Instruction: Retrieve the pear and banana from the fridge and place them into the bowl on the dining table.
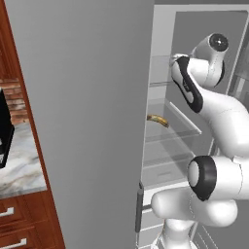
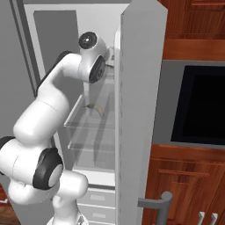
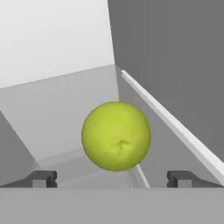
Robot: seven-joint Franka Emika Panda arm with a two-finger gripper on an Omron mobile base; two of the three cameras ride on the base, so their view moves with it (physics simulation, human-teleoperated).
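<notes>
Both fingertips (image 3: 43,178) of our gripper (image 3: 114,179) stand spread wide at the bottom of the hand view, one at the left and one at the right, with nothing between them and nothing touched. Just ahead of that gap we see the pear (image 3: 116,135), a round yellow-green fruit with a small dimple facing us, resting on a pale shelf of the fridge (image 3: 65,39). It sits apart from both tips, centred between them but farther in. A white rail runs diagonally past the pear on its right side, and beyond it a grey wall rises.

From the left base view we see our arm (image 1: 214,116) reaching up into the open fridge (image 1: 160,29), its wrist at an upper glass shelf; the gripper itself is hidden behind the wrist there. On a lower clear shelf (image 1: 175,126) lies the banana (image 1: 158,119), curved, yellow-brown, close to the shelf's left edge. A grey door (image 1: 82,121) stands open at the left, and past it we see a marble counter (image 1: 19,165) over reddish wooden drawers (image 1: 19,223).

From the right base view the banana (image 2: 96,107) shows on the same glass shelf, below the arm's wrist (image 2: 90,57). To the right of the other open door (image 2: 136,110) stands a reddish wooden cabinet (image 2: 189,184) holding a dark oven (image 2: 204,103).
</notes>
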